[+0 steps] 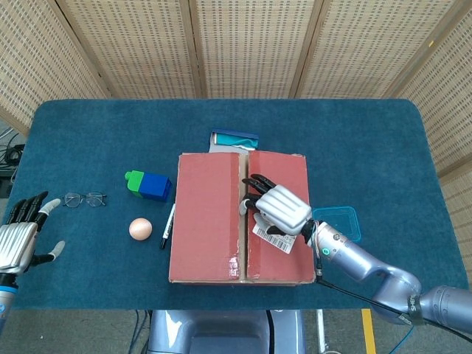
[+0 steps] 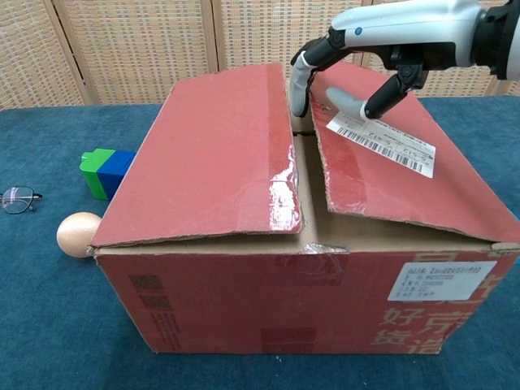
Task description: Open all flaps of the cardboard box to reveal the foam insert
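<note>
Our right hand (image 2: pixel 345 77), fingers curled, reaches into the seam running top-to-bottom down the cardboard box (image 1: pixel 242 217), fingertips (image 2: pixel 300 93) at the right flap's (image 2: pixel 390 175) inner edge, while our left hand (image 1: pixel 21 237) sits open at the frame's far left.

Red-brown box (image 1: pixel 210 214), white barcode label (image 2: pixel 382 145), teal bench (image 1: pixel 369 147), green-and-blue block (image 1: pixel 147 184), silver hand (image 1: pixel 280 209) with black fingers (image 1: pixel 254 181)
</note>
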Motion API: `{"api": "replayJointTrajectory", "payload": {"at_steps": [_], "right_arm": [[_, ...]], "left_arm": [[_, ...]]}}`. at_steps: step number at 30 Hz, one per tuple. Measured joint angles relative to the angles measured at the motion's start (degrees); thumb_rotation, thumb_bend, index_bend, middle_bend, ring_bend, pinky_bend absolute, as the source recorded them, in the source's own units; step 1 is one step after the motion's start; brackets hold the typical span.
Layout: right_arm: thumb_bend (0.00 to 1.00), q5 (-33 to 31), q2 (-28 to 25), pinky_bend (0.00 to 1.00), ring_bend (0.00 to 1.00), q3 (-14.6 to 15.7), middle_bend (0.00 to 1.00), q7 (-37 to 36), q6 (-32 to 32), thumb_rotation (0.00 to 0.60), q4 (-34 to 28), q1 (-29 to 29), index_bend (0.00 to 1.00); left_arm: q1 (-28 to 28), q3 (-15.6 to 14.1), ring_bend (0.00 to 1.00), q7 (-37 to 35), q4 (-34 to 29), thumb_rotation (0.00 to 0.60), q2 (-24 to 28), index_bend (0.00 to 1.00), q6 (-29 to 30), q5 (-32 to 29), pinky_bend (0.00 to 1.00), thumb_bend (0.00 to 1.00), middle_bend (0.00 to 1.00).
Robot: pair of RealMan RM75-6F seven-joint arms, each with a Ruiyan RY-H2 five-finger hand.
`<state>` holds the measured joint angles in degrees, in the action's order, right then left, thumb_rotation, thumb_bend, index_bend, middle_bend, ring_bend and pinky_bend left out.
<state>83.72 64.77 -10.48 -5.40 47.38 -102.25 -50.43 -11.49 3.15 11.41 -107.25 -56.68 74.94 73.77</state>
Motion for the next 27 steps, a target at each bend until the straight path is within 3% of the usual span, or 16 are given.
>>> {"api": "replayJointTrajectory", "payload": {"at_steps": [11,27], "right_arm": [[0.72,0.67,-2.08,0.02,0.08,-0.37,0.44,-0.40,1.12,0.600,-0.75,0.35,0.39],[0.71,1.14,-12.45,0.03,0.08,-1.98,0.44,-0.69,2.62,0.600,-6.03,1.85,0.39]], "left_arm": [[-0.03,0.12,0.00,0.30,-0.58,0.556,0.25,0.13,0.40,0.37,0.00,0.33,0.00],[-0.39,0.40,0.00,1.05,-1.66,0.559,0.62,0.13,0.91,1.30,0.00,0.33,0.00]]}}
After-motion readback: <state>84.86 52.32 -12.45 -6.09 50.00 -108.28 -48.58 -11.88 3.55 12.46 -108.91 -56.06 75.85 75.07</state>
